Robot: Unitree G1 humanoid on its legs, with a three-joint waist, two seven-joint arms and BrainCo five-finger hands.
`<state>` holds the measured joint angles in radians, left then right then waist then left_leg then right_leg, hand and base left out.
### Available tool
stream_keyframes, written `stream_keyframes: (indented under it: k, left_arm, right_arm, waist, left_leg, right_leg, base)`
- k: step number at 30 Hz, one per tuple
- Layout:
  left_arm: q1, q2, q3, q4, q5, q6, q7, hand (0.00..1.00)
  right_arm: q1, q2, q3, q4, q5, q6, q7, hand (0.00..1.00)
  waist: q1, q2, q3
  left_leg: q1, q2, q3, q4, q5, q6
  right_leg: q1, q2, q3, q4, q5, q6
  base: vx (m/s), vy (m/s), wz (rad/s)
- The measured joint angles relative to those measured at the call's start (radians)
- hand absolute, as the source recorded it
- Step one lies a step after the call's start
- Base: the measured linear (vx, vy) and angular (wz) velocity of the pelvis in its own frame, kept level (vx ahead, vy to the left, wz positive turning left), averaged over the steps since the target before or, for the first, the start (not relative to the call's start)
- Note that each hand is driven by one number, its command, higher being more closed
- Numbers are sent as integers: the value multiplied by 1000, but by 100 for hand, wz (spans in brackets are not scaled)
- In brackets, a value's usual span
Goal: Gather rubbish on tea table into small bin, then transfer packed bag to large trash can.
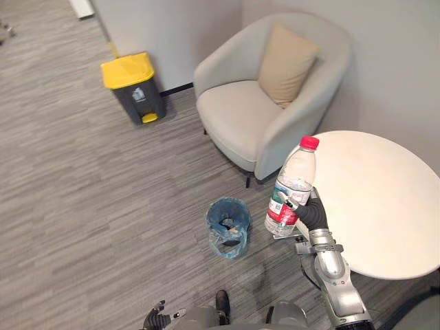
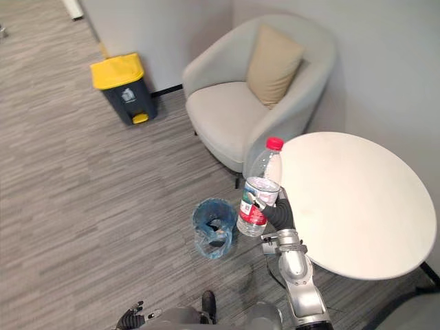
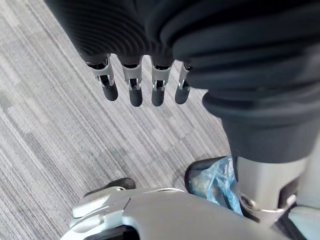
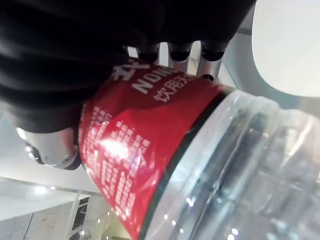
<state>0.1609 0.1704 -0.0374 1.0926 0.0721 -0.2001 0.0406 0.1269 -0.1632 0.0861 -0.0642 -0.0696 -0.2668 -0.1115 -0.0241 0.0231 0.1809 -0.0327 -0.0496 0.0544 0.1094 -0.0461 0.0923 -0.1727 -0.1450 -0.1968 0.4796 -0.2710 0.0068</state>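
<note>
Nearest to me, my left hand [image 1: 157, 317] hangs low at the near left over the grey carpet [image 1: 82, 206]. In its wrist view the fingers [image 3: 131, 92] point straight down in a loose row, relaxed and holding nothing.

A little farther out and to the right, my right hand [image 1: 309, 212] is wrapped round the lower part of the plastic bottle [image 1: 292, 189]. Its wrist view shows the fingers [image 4: 207, 60] curled round the red label, with the clear ribbed body running on past them. The bottle stands upright in that grip with its red cap [image 1: 310, 142] on top. It is lifted off the tea table [image 1: 385, 206], at the table's near left edge, and is not over the bin.

Just left of the bottle, down on the carpet, sits the small bin [image 1: 227, 227]. It is lined with a blue bag and there are a few scraps inside. The round white table spreads out to the right of my hand.

Beyond both stands a pale armchair [image 1: 234, 113] with a tan cushion [image 1: 287, 62] leaning against its back. Far left, against the wall, is the large trash can [image 1: 133, 86], dark grey with its yellow lid closed, well apart from the small bin.
</note>
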Motion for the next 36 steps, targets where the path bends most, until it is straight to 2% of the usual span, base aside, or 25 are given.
stream_keyframes:
  k: [1, 2, 3, 6, 7, 10, 12, 13, 14, 15, 16, 17, 19, 20, 25, 31, 34, 36]
  left_arm:
    - [2, 1, 0, 0, 0, -1, -3, 0]
    - [2, 11, 2, 0, 0, -1, -5, 0]
    - [3, 14, 6, 1, 1, -1, -7, 0]
    - [15, -6, 10, -1, 1, -3, -16, 0]
    - [13, -7, 10, -3, 1, -4, -18, 0]
    - [12, -10, 29, -5, 1, -3, -18, 0]
    - [12, -12, 39, -16, 1, -4, -18, 0]
    - [11, -15, 41, -23, 1, -3, -18, 0]
    - [2, -17, 41, -23, 1, -3, -18, 0]
    - [-3, -19, 41, -23, 1, -2, -18, 0]
    - [-6, -24, 41, -23, 4, -2, -18, 0]
    - [-8, -27, 46, -22, 10, 0, -16, 0]
    - [-10, -17, 49, -24, 13, -2, -15, 0]
    - [-9, -12, 48, -23, 15, -1, -16, 0]
    - [17, -11, 48, -21, 21, 0, -16, 0]
    - [14, -11, 42, -22, 31, 0, -17, 0]
    - [-18, -8, 36, -24, 30, -1, -15, 0]
    - [-83, 1, 30, -27, 25, -3, -12, 0]
  right_arm:
    - [0, -1, 1, 0, 0, 0, 7, 100]
    - [4, 1, 2, -2, 0, -1, 10, 100]
    - [21, -2, -1, -3, 1, -2, 14, 100]
    - [49, -7, -14, -3, 4, -1, 32, 100]
    - [59, -7, -23, -3, 10, 0, 37, 100]
    - [92, -10, -49, -4, 25, 1, 48, 100]
    - [100, -13, -53, -27, 32, 1, 47, 100]
    - [93, -16, -57, -45, 38, -2, 48, 100]
    - [76, -14, -64, -46, 41, -3, 47, 100]
    - [71, -13, -71, -46, 41, -2, 47, 100]
    - [68, -17, -81, -44, 41, -2, 45, 100]
    - [66, -17, -86, -31, 40, 0, 43, 100]
    - [68, -6, -74, -28, 39, 1, 41, 100]
    - [68, 1, -74, -28, 37, 1, 41, 100]
    - [66, 1, -68, -12, 19, 1, 41, 100]
    - [50, -20, -43, 60, 16, 8, 39, 100]
    - [-42, -67, 8, 84, -16, 8, 35, 100]
    - [-146, -89, 22, 91, -25, 7, 23, 100]
  waist:
    - [0, -9, -3]
    - [-1, -27, 3]
    - [-10, -39, -6]
    - [0, 0, -28]
    - [-3, 5, -31]
    - [0, 3, -28]
    - [9, -4, -24]
    - [12, -6, -22]
    - [11, 8, -19]
    - [12, 8, -11]
    - [11, 24, -10]
    - [11, 29, -16]
    - [12, 4, -11]
    - [13, 0, -10]
    - [14, 2, -10]
    - [9, 6, -10]
    - [11, 14, 13]
    - [13, 24, 75]
  left_leg:
    - [6, -6, -17, 6, -5, -12]
    - [8, -26, -45, 39, -30, -26]
    - [0, -36, -80, 70, -56, -37]
    - [-37, -1, -116, 113, -90, -73]
    - [-53, 10, -121, 128, -97, -84]
    - [-78, 53, -39, 262, -126, -130]
    - [-101, 71, 25, 355, -133, -129]
    - [-124, 96, 68, 384, -153, -109]
    - [-142, 128, 88, 367, -158, -102]
    - [-148, 142, 86, 342, -156, -103]
    - [-145, 174, 81, 246, -92, -133]
    - [-121, 162, 68, 189, -57, -142]
    - [-89, 130, 82, 119, -22, -134]
    - [-83, 116, 84, 98, -10, -131]
    - [-23, 92, 113, -7, 35, -113]
    - [-24, 87, 117, -81, 86, -108]
    - [-100, 95, 119, -35, 87, -107]
    - [-186, 101, 116, 26, 86, -107]
  right_leg:
    - [-8, 10, 27, -38, 11, 6]
    - [-8, 11, 44, -100, 74, 9]
    - [10, 7, 48, -96, 118, 18]
    - [28, 33, -18, -135, 111, 5]
    - [38, 43, -36, -156, 115, -2]
    - [127, 72, -70, -218, 118, -8]
    - [181, 72, -74, -252, 119, -11]
    - [188, 75, -74, -263, 118, -12]
    - [188, 74, -75, -263, 118, -12]
    - [187, 72, -74, -262, 118, -12]
    - [186, 74, -70, -255, 111, 1]
    - [185, 70, -56, -252, 101, 22]
    - [184, 44, -43, -270, 111, 39]
    - [183, 35, -40, -279, 118, 47]
    - [182, 22, -1, -293, 138, 58]
    - [148, 30, 9, -307, 166, 56]
    - [69, 28, 18, -261, 169, 52]
    - [-16, 25, 22, -202, 168, 47]
  base:
    - [206, -128, 95]
    - [160, -137, 99]
    - [190, -157, 93]
    - [222, -157, 45]
    - [210, -139, 50]
    - [193, -104, 39]
    - [157, -41, 16]
    - [70, 19, 2]
    - [51, 38, 1]
    - [37, 92, 2]
    - [50, 125, 0]
    - [60, 118, -3]
    - [30, 98, -1]
    - [-5, 93, 1]
    - [-39, 51, -18]
    - [-69, 7, -7]
    - [-104, 14, -3]
    - [-221, 18, 3]
